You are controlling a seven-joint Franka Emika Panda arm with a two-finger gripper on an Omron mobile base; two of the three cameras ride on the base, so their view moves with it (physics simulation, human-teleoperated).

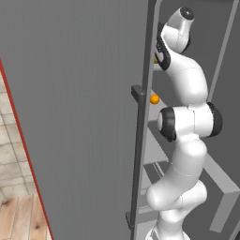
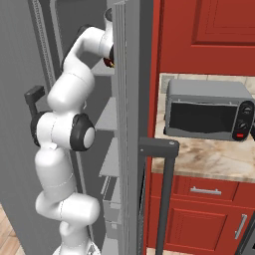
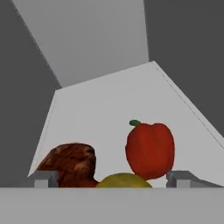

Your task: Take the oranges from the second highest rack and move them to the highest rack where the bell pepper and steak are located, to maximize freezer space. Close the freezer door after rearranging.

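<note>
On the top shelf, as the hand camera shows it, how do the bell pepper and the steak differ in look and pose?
The bell pepper is smooth, glossy red with a small green stem on top; the steak is a mottled, rough-looking brown lump. The bell pepper stands upright and taller, while the steak sits low and wide. The bell pepper is on the right of the hand view, the steak on the left. Both rest on the same light-grey highest rack, with a yellow fruit low between them.

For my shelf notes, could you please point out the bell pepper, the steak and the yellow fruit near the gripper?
bell pepper (image 3: 150, 151), hand view, middle of its red body.
steak (image 3: 73, 164), hand view, its brown top.
yellow fruit (image 3: 124, 180), hand view, its visible upper curve.
</note>
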